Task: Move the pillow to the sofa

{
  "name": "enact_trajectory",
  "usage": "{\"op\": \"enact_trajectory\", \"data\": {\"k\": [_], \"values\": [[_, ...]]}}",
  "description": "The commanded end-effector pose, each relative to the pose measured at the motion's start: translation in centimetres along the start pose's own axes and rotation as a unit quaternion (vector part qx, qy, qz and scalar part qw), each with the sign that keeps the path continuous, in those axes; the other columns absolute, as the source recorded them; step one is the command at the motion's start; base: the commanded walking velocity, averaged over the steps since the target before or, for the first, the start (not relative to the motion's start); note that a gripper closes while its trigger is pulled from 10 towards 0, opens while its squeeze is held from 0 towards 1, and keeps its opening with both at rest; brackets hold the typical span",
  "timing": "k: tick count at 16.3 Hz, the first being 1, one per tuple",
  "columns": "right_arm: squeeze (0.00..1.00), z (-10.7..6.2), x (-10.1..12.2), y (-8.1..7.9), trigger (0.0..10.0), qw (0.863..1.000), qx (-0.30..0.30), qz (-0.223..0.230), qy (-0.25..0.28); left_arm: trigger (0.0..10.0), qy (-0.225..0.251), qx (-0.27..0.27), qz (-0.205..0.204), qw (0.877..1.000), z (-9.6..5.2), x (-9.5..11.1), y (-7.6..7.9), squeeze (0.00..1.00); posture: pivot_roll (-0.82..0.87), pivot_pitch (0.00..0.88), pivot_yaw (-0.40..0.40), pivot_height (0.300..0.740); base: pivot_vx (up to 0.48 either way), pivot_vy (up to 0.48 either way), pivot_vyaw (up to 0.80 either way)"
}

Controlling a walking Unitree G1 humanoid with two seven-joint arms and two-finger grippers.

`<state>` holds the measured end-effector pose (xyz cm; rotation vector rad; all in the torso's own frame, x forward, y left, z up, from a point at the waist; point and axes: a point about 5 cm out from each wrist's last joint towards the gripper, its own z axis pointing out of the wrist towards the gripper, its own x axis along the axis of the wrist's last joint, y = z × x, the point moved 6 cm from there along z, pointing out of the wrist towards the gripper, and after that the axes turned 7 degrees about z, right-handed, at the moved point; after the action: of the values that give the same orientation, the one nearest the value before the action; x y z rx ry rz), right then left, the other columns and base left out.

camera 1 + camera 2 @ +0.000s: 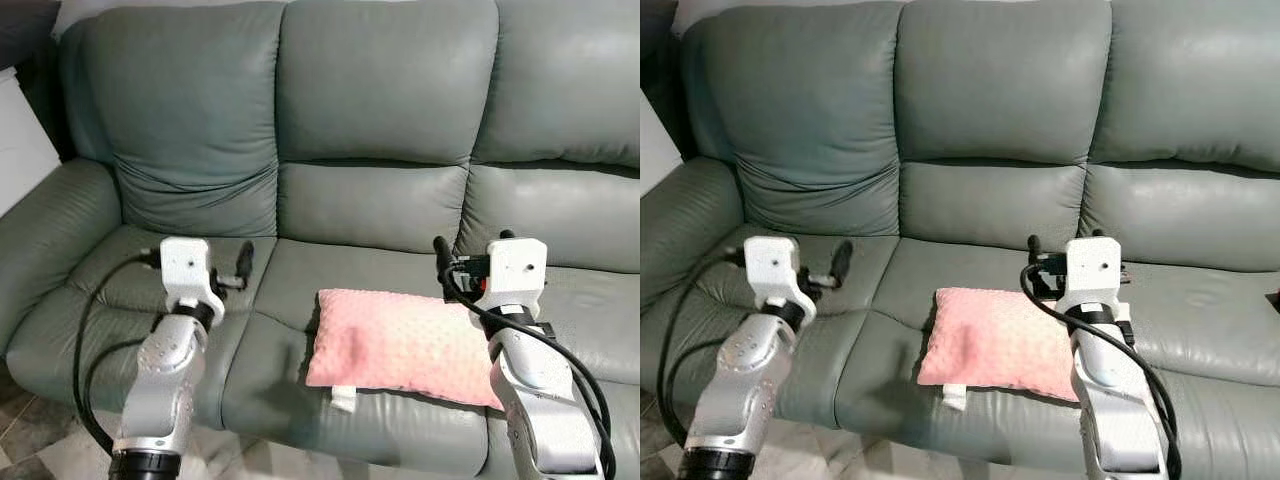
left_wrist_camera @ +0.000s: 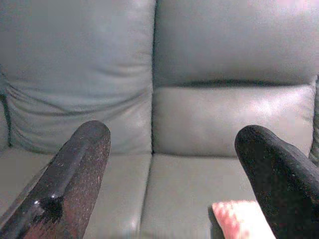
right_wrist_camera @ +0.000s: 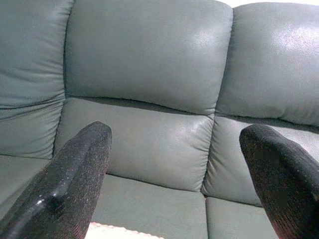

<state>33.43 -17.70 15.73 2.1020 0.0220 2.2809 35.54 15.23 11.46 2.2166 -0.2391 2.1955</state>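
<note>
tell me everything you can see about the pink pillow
The pink pillow is a soft rectangular cushion in a dotted, nubby fabric, with a small white tag hanging from its front edge. It lies flat, mostly on the middle seat of the grey-green sofa, near the front of the seat, its long side running across. It looks plump and a little dented. The right arm hides its right end in the head views. The right gripper hangs open above it, not touching.

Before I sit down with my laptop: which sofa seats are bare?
The left seat beside the armrest is bare. The middle seat's front holds most of the pillow, with the left gripper and right gripper on either side.
</note>
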Motion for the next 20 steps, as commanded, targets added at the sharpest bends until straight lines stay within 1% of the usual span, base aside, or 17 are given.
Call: {"op": "enact_trajectory", "data": {"k": [1,2,4,5,6,8,9,10,11,12,13,15,16,19,20], "values": [[0.00,-0.1,-0.9,0.5,10.0,1.000,-0.011,0.001,-0.018,10.0,-0.012,-0.014,0.010,1.000,-0.2,-0.7,0.3,0.00,-0.17,0.028,0.074,0.740,0.000,0.000,0.00],[0.00,-0.1,-1.2,0.8,10.0,1.000,-0.018,0.002,-0.024,10.0,-0.016,-0.025,0.003,1.000,-0.2,-1.0,0.9,0.00,-0.18,0.029,0.073,0.740,0.000,0.000,0.00],[0.00,-0.2,-1.5,1.0,10.0,0.999,-0.021,-0.006,-0.031,10.0,-0.019,-0.035,0.000,0.999,-0.3,-1.3,1.5,0.00,-0.18,0.025,0.075,0.740,0.000,0.000,0.00],[0.00,-0.3,-2.0,1.4,10.0,0.999,-0.030,-0.012,-0.038,10.0,-0.026,-0.040,0.001,0.999,-0.2,-1.9,1.7,0.00,-0.18,0.022,0.076,0.740,0.000,0.000,0.00],[0.00,-0.6,-2.7,2.4,10.0,0.997,-0.047,-0.021,-0.052,10.0,-0.032,-0.042,0.002,0.999,-0.3,-2.4,1.7,0.00,-0.18,0.021,0.077,0.740,0.000,0.000,0.00],[0.00,-1.3,-4.4,4.6,10.0,0.992,-0.088,-0.021,-0.083,10.0,-0.046,-0.049,0.004,0.998,-0.4,-3.3,1.8,0.00,-0.19,0.023,0.080,0.740,0.000,0.000,0.00],[0.00,-1.7,-5.0,5.4,10.0,0.990,-0.102,-0.008,-0.094,10.0,-0.052,-0.052,0.001,0.997,-0.5,-3.6,1.9,0.00,-0.19,0.026,0.085,0.740,0.000,0.000,0.00],[0.00,-1.9,-5.4,6.0,10.0,0.989,-0.110,-0.017,-0.100,10.0,-0.058,-0.055,-0.002,0.997,-0.6,-3.9,1.9,0.00,-0.19,0.030,0.089,0.740,0.000,0.000,0.00],[0.00,-2.0,-5.5,6.2,10.0,0.988,-0.112,-0.022,-0.102,10.0,-0.060,-0.056,-0.001,0.997,-0.6,-4.0,2.0,0.00,-0.19,0.030,0.090,0.740,0.000,0.000,0.00],[0.00,-2.4,-6.2,6.8,10.0,0.985,-0.127,-0.024,-0.117,10.0,-0.068,-0.063,0.006,0.996,-0.7,-4.5,2.2,0.00,-0.19,0.038,0.091,0.740,0.000,0.000,0.00],[0.00,-2.9,-7.3,8.0,10.0,0.979,-0.150,-0.020,-0.139,10.0,-0.081,-0.068,0.006,0.994,-0.8,-5.2,2.3,0.00,-0.18,0.048,0.092,0.740,0.000,0.000,0.00],[0.00,-3.5,-8.3,9.3,10.0,0.972,-0.175,-0.012,-0.157,10.0,-0.091,-0.077,0.009,0.993,-1.2,-5.6,2.4,0.00,-0.16,0.076,0.101,0.740,0.000,0.000,0.00],[0.00,-4.1,-9.4,10.0,10.0,0.967,-0.185,-0.010,-0.176,10.0,-0.096,-0.089,0.008,0.991,-1.8,-5.8,2.5,0.00,-0.15,0.087,0.113,0.740,0.000,0.000,0.00],[0.00,-5.3,-11.0,10.5,10.0,0.958,-0.203,0.006,-0.201,10.0,-0.101,-0.104,0.014,0.989,-2.8,-5.9,2.3,0.00,-0.14,0.132,0.138,0.740,0.000,0.000,0.00],[0.00,-5.8,-11.5,10.8,10.0,0.955,-0.210,0.011,-0.211,10.0,-0.108,-0.109,0.017,0.988,-2.9,-6.2,2.4,0.00,-0.13,0.155,0.147,0.740,0.000,0.000,0.00]]}}
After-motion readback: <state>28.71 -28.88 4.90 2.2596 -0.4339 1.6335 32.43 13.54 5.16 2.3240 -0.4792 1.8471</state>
